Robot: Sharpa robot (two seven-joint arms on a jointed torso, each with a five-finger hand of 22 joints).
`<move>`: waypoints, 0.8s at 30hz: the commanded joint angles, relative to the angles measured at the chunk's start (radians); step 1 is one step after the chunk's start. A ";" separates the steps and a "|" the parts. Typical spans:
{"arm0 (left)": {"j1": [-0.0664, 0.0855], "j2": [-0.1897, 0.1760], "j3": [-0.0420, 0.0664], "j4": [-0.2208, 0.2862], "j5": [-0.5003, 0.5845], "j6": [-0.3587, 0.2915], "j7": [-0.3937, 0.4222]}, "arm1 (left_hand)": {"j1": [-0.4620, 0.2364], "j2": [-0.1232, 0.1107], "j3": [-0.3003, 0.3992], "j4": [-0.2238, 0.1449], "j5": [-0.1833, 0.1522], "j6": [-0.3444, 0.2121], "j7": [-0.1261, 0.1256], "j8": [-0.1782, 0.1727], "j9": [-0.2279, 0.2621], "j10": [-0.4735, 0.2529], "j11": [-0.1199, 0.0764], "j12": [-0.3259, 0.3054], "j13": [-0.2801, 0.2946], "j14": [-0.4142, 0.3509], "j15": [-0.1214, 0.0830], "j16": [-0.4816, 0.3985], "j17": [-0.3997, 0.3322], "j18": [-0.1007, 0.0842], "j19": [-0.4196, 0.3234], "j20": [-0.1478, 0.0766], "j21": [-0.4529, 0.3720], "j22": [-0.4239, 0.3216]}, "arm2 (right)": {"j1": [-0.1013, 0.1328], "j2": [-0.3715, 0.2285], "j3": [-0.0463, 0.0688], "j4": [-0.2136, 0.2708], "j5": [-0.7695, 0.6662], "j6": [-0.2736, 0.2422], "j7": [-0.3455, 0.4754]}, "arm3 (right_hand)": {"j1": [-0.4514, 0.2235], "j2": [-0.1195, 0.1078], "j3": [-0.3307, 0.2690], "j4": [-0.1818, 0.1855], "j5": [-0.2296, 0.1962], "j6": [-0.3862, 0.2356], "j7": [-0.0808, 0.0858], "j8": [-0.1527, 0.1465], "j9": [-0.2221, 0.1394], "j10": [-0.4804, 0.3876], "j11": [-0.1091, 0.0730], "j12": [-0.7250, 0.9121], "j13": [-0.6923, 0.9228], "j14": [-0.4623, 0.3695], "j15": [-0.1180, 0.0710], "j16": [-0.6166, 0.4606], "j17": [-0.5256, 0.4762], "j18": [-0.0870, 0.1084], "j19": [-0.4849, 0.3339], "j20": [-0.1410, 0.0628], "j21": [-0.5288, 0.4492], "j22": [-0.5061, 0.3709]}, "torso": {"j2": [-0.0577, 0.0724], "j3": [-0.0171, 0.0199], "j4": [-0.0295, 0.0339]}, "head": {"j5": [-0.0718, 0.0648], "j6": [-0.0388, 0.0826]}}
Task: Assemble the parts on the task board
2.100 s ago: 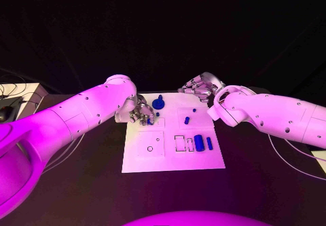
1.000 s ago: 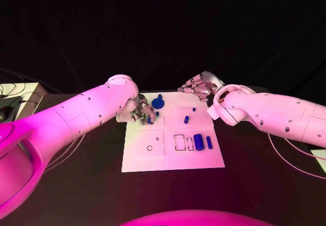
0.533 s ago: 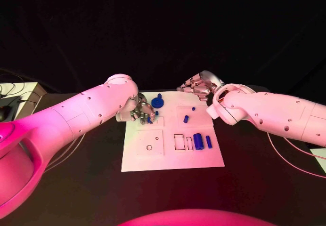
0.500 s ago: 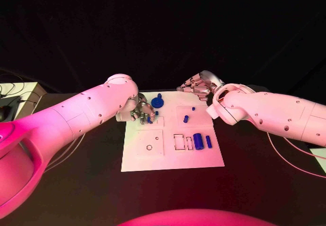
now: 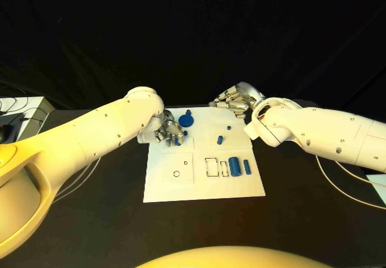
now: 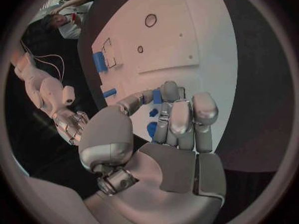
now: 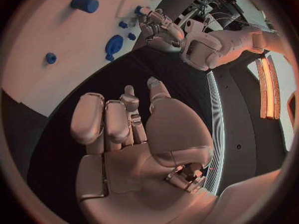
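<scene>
The white task board point(image 5: 201, 187) lies mid-table. My left hand point(image 5: 168, 133) hovers over its far left part and pinches a small blue part point(image 6: 156, 96) between thumb and a finger. Beside it lie a blue disc with a stem point(image 5: 187, 120) and a small blue peg point(image 5: 186, 134). Farther right are two small blue parts point(image 5: 220, 140), a thick blue cylinder point(image 5: 234, 164) and a thin blue bar point(image 5: 247, 166). My right hand point(image 5: 231, 102) hangs at the board's far edge, fingers curled in, holding nothing point(image 7: 118, 129). It looks over the board point(image 7: 44, 79) toward the left hand point(image 7: 156, 26).
Rectangular slots point(image 5: 212, 167) and a round hole point(image 5: 176, 174) mark the board's near half. A pale box with cables point(image 5: 14, 111) sits at the table's left edge. Black table surrounds the board.
</scene>
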 commanded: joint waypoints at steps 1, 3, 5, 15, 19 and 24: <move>-0.008 -0.001 -0.005 0.002 0.000 0.041 -0.006 | 0.051 0.042 0.071 -0.078 0.075 0.013 -0.016 -0.007 0.000 0.020 -0.026 -0.004 0.001 0.004 -0.001 0.001 0.001 -0.006 0.001 0.001 -0.003 0.000 | 0.000 0.000 0.000 0.000 -0.009 0.013 0.010 | -0.007 0.004 0.000 -0.005 0.005 0.005 0.000 -0.007 -0.001 0.007 -0.001 0.000 0.002 0.000 -0.004 -0.003 -0.001 0.003 0.044 -0.006 0.002 0.144 | 0.000 -0.0006 0.0003 | 0.001 0.000; -0.008 -0.002 -0.005 0.002 -0.001 0.041 -0.006 | 0.052 0.042 0.070 -0.079 0.077 0.015 -0.016 -0.007 -0.001 0.021 -0.026 -0.004 0.001 0.004 -0.001 0.001 0.002 -0.007 0.000 0.000 -0.003 0.000 | 0.000 0.001 0.000 -0.001 -0.009 0.014 0.010 | -0.007 0.004 0.000 -0.005 0.005 0.005 0.000 -0.007 -0.001 0.007 -0.001 0.000 0.002 0.000 -0.004 -0.003 -0.001 0.003 0.044 -0.006 0.002 0.144 | 0.001 -0.0003 -0.0003 | 0.002 0.000; -0.008 -0.002 -0.005 0.003 -0.001 0.041 -0.006 | 0.053 0.041 0.070 -0.079 0.077 0.015 -0.016 -0.008 -0.002 0.021 -0.027 -0.005 0.001 0.004 -0.001 0.001 0.002 -0.007 0.001 0.000 -0.002 0.000 | 0.000 0.001 0.000 -0.001 -0.009 0.014 0.010 | -0.007 0.004 0.000 -0.005 0.005 0.005 0.000 -0.007 -0.001 0.007 -0.001 0.000 0.002 0.000 -0.004 -0.003 -0.001 0.003 0.044 -0.006 0.002 0.144 | 0.000 -0.0004 -0.0004 | 0.002 -0.001; -0.008 -0.003 -0.005 0.003 -0.003 0.043 -0.005 | 0.055 0.040 0.069 -0.079 0.079 0.017 -0.016 -0.010 -0.003 0.022 -0.027 -0.006 0.001 0.004 -0.001 0.002 0.004 -0.008 0.002 -0.001 -0.002 0.001 | 0.000 0.003 0.000 -0.002 -0.009 0.014 0.011 | -0.007 0.004 0.000 -0.005 0.005 0.005 0.000 -0.007 -0.001 0.007 -0.001 0.000 0.002 0.000 -0.004 -0.003 -0.001 0.003 0.044 -0.006 0.002 0.144 | 0.000 -0.0010 -0.0006 | 0.001 -0.001; -0.009 -0.002 -0.005 0.000 -0.002 0.043 -0.005 | 0.057 0.041 0.066 -0.076 0.079 0.017 -0.016 -0.012 -0.003 0.022 -0.027 -0.006 0.001 0.004 -0.001 0.001 0.004 -0.009 0.001 -0.001 -0.002 0.001 | 0.000 0.004 0.000 -0.002 -0.009 0.013 0.011 | -0.007 0.004 0.000 -0.005 0.005 0.005 0.000 -0.007 -0.001 0.007 -0.001 0.000 0.002 0.000 -0.004 -0.003 -0.001 0.003 0.044 -0.006 0.002 0.144 | 0.001 -0.0012 -0.0009 | 0.001 0.000; -0.011 0.002 -0.005 -0.007 0.001 0.040 -0.005 | 0.057 0.041 0.066 -0.075 0.079 0.016 -0.015 -0.012 -0.003 0.021 -0.026 -0.007 0.001 0.004 -0.001 0.001 0.003 -0.008 0.000 -0.001 -0.004 0.000 | 0.000 0.007 0.000 -0.002 -0.009 0.013 0.011 | -0.007 0.004 0.000 -0.005 0.005 0.005 0.000 -0.007 -0.001 0.007 -0.001 0.000 0.002 0.000 -0.004 -0.003 -0.001 0.003 0.044 -0.006 0.002 0.144 | 0.001 -0.0012 -0.0015 | 0.002 0.000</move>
